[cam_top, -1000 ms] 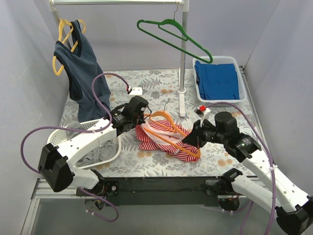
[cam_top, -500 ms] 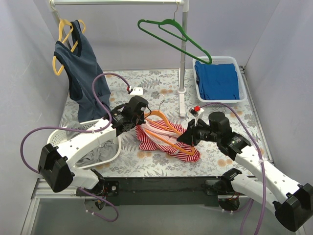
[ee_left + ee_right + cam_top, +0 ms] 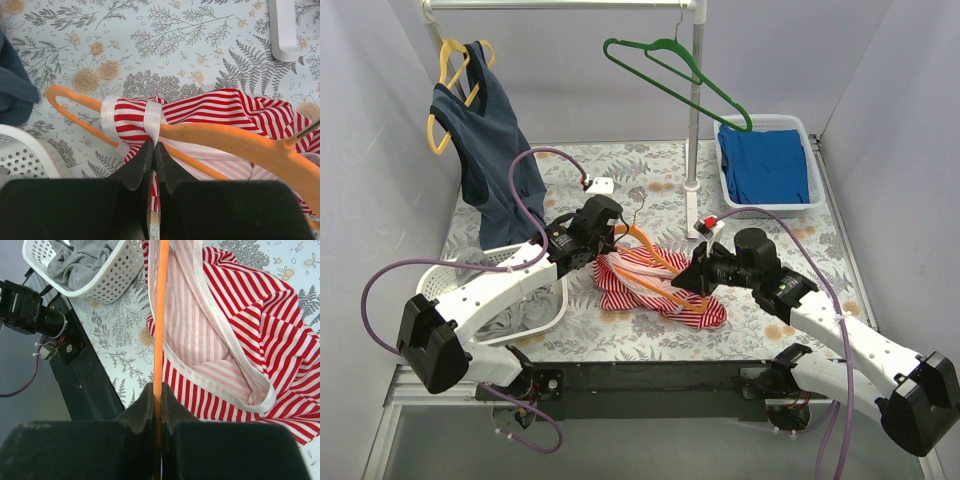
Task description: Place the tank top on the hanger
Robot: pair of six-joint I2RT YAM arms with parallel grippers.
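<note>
tank top (image 3: 620, 285), red and white striped, lies crumpled mid-surface (image 3: 650, 180), one pale strap looped over the orange hanger (image 3: 240, 142). my left pincer (image 3: 152, 145) is closed, pinching the top just under that strap. my right pincer (image 3: 157, 390) clamps the hanger's thin bar at the garment's right.

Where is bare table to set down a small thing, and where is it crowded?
Bare: at the back, between the small white box and the rack pole; on the right, in front of the white bin. Crowded: the centre, with the tank top, the hanger, the left gripper and the right gripper. The basket fills the left front.
</note>
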